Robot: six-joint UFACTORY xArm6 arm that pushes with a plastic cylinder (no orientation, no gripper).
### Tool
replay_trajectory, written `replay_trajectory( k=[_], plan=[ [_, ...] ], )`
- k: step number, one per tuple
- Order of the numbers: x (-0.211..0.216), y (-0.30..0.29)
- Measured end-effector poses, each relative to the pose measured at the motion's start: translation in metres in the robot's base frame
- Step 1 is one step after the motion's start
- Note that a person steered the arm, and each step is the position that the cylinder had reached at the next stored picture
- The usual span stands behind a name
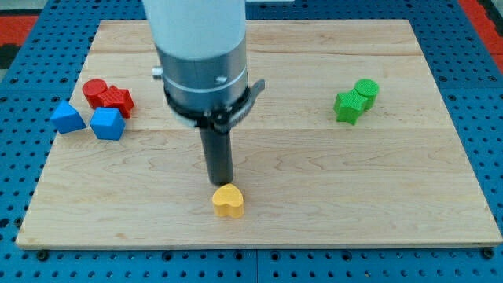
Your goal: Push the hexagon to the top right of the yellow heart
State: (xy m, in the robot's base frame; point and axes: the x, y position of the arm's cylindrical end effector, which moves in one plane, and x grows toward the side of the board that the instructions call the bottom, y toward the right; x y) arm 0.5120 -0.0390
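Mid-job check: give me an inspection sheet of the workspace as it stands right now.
Surface: pale wooden board, flat, on a blue pegboard.
Job's things: yellow heart block near the board's bottom centre; no hexagon can be made out for certain.
Clutter: red cylinder touching red star-like block; blue triangular block and blue block at the view's left; green cylinder touching green block at the view's right.
End effector: my tip just above the heart, touching or nearly so.
Cables: nothing seen.
Surroundings: red strip at the top corners.

my tip (221, 182) just above yellow heart (229, 201) | wooden board (330, 181) | green blocks (354, 101) right
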Motion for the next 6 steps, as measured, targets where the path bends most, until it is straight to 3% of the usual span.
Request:
replay_trajectory(
  k=[1, 2, 3, 4, 5, 6],
  plan=[
    [-0.084, 0.034],
    [-0.142, 0.049],
    [-0.183, 0.023],
    [-0.198, 0.006],
    [-0.166, -0.015],
    [-0.107, -0.011]
  ],
)
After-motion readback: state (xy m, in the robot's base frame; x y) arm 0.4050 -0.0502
